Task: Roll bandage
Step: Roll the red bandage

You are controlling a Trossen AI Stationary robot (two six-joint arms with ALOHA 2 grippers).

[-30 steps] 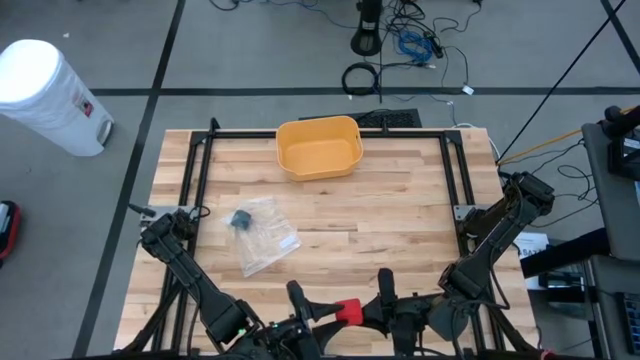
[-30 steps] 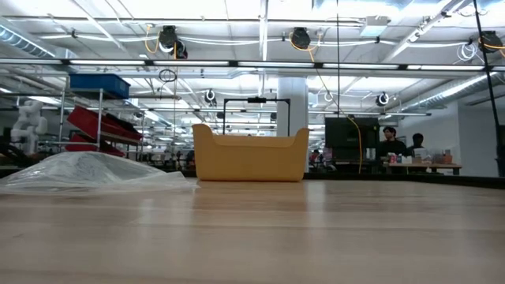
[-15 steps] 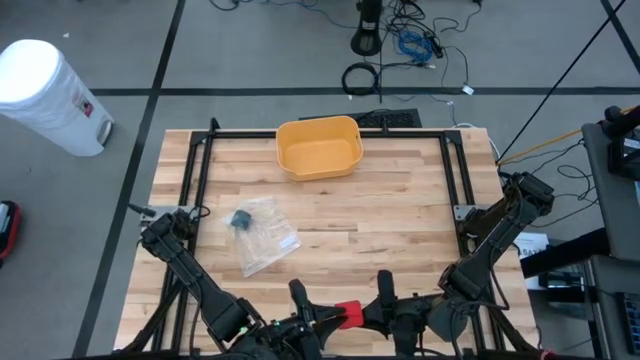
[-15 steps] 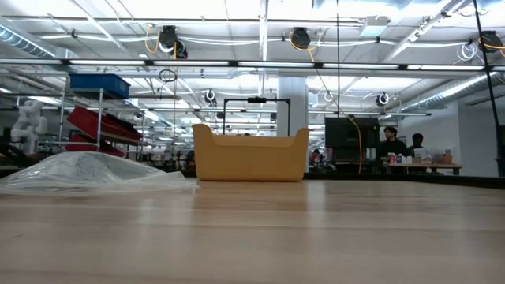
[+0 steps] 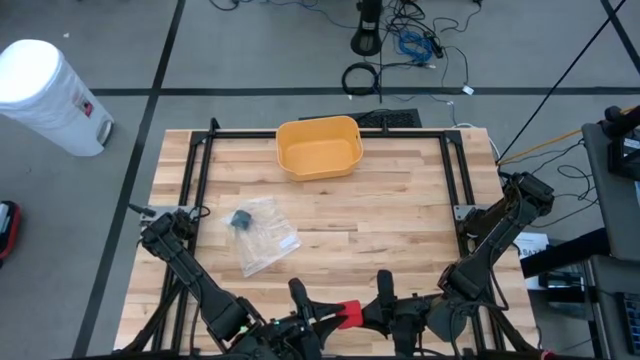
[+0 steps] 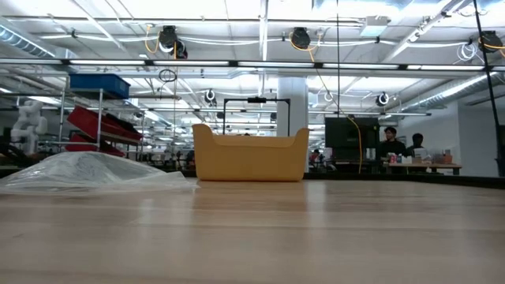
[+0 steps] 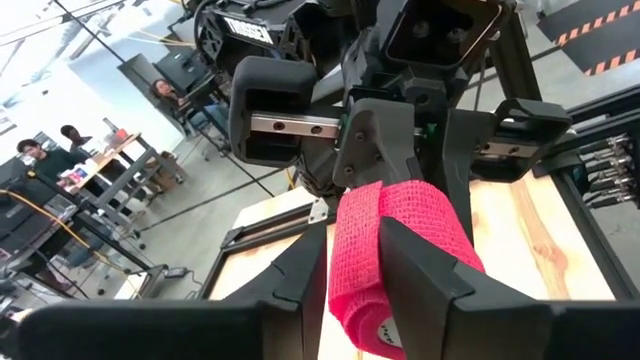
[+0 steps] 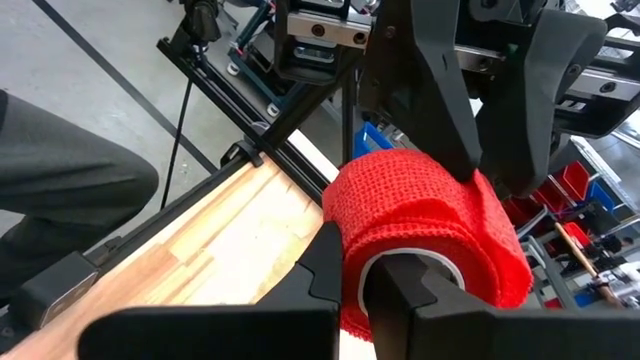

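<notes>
Both end effectors [image 5: 345,315] on bandage roll [image 8: 425,235]

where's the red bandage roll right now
The red bandage roll is at the table's near edge in the high view, held between the left gripper and right gripper, far from the yellow plastic bin.

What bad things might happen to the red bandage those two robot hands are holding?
1. Both the left gripper and the right gripper pinch the same red bandage roll near the table's front edge. If either slips, the roll may drop or fall off the edge.
2. A loose flap sticks up on the roll, so it might unwind or wrinkle instead of rolling tight.
</notes>
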